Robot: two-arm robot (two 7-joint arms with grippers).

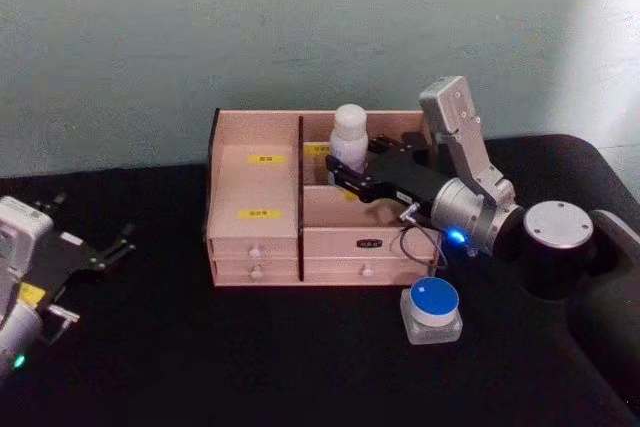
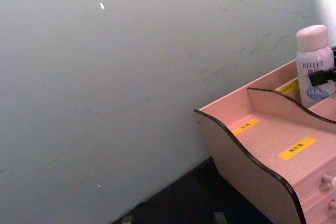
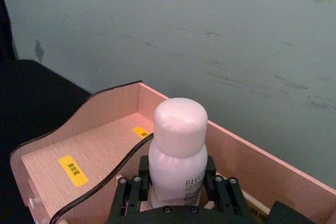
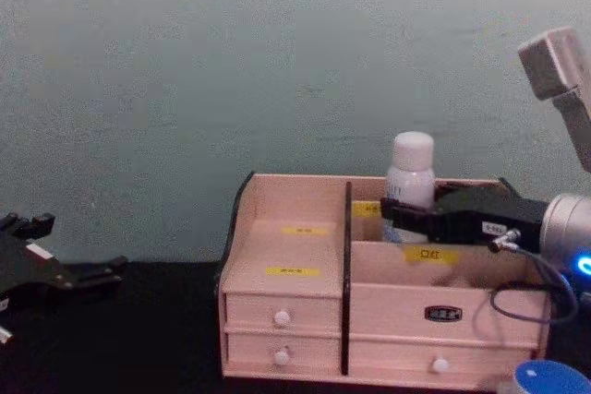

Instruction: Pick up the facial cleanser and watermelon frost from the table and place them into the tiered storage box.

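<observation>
1. Right gripper (image 1: 347,169) clamped on the facial cleanser (image 1: 350,130); bottle upright in rear compartment of the tiered storage box (image 1: 256,187), just right of the black divider
2. Watermelon frost (image 1: 433,303), blue lid, sits on the black table (image 1: 250,367) near the box's front right corner
3. Left gripper (image 1: 92,225) low at table's left, well apart from the box, fingers spread, nothing held

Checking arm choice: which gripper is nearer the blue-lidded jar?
Right. The right gripper grips the facial cleanser in the tiered storage box just behind the jar; the left gripper rests far off to its left.
</observation>
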